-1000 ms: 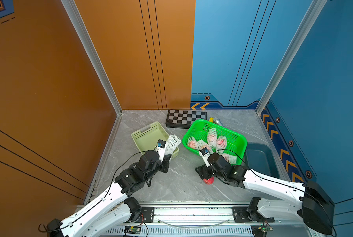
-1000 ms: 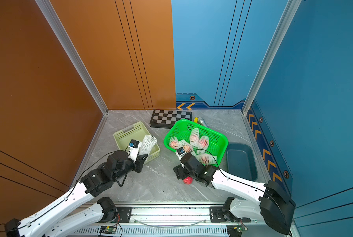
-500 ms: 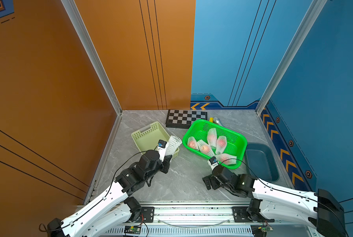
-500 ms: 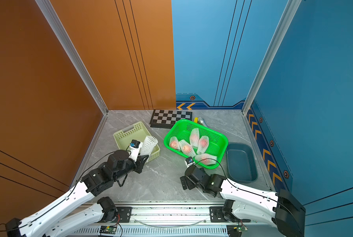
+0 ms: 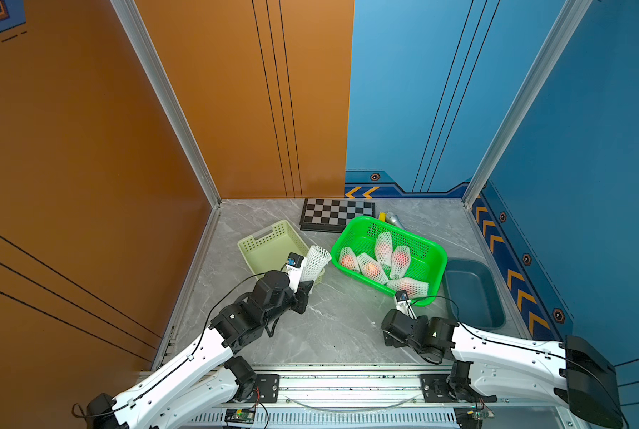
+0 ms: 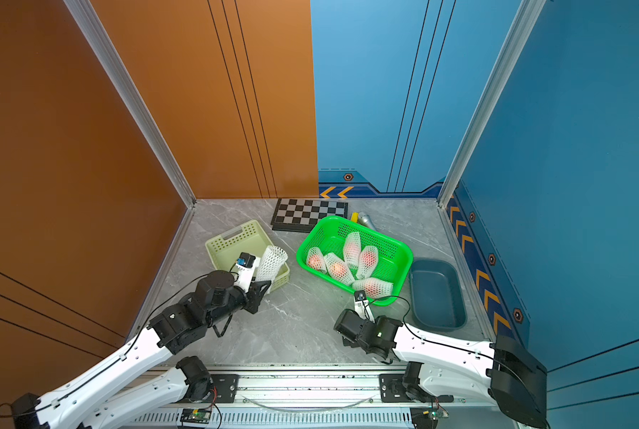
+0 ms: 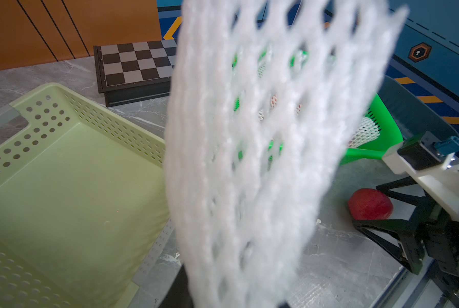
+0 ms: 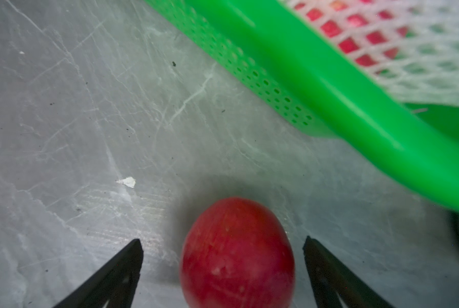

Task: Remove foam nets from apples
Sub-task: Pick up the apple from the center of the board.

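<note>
Far left we see the pale green basket [image 5: 269, 241]. At its near-right corner the left gripper [image 5: 304, 285] is clamped on the lower end of a loose foam net [image 5: 315, 260]. The net sticks up, tilted, over the basket rim. Chessboard [image 5: 336, 219] sits at the back wall. Mid-right is the green basket [image 5: 418, 241] w/ five netted apples [image 5: 399, 260] lying inside. In front of it, on the table [image 5: 340, 327], we find one bare apple [image 8: 237, 253] btw the fingers of the right gripper [image 8: 222, 240]: jaws wide apart, a gap each side, no contact. In both top views the arm hides that apple. Far right is the blue tub [image 5: 474, 293].
</note>
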Tool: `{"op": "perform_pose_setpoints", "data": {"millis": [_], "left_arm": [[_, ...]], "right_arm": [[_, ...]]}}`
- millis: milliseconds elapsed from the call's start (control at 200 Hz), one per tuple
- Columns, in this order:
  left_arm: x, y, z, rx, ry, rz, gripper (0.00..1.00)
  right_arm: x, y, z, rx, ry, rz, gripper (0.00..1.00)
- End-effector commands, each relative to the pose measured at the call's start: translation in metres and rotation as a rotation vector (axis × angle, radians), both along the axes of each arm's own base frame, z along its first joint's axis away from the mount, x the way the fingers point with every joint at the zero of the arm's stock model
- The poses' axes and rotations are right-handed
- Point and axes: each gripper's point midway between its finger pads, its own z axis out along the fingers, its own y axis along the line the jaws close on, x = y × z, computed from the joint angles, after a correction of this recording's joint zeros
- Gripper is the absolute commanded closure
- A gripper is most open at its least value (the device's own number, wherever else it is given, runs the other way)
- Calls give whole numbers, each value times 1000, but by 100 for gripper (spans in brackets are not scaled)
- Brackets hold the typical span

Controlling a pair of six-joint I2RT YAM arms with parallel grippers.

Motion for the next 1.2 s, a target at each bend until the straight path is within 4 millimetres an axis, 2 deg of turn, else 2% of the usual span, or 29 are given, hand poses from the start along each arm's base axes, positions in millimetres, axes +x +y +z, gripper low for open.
{"op": "perform_pose_setpoints", "data": {"millis": [0,90,290,361,436,556,661,801,906,1011,1082,1197], "left_arm": [[2,-2,-1,-16,0,-8,72],[2,-2,0,-19,-4,-7,72],[1,-2,1,-29,-5,-14,72],[0,-1,2,-33,-8,-14,72],[-1,0,4,-35,-12,-12,72],[-3,2,8,-38,-18,-9,72],[-4,5,14,-48,-33,-4,72],[-6,10,21,-49,-43,9,72],[-7,20,22,-32,-40,45,72],[-5,36,18,-17,-34,127,72],[-3,50,14,1,-19,194,73],[-3,77,11,34,-12,310,73]], "right_arm": [[-7,-13,-7,-42,19,-41,5],[-7,-14,-9,-59,16,-35,6],[6,-13,-11,-93,20,-38,12],[11,-13,-11,-103,19,-42,19],[14,-9,-10,-107,19,-29,31],[15,8,-6,-96,18,48,43],[16,39,7,-61,-23,187,45],[22,99,41,121,-93,401,45],[46,137,70,295,-97,466,46],[71,177,91,358,-111,558,46],[84,209,98,365,-103,631,46],[106,253,92,371,-70,690,46]]}}
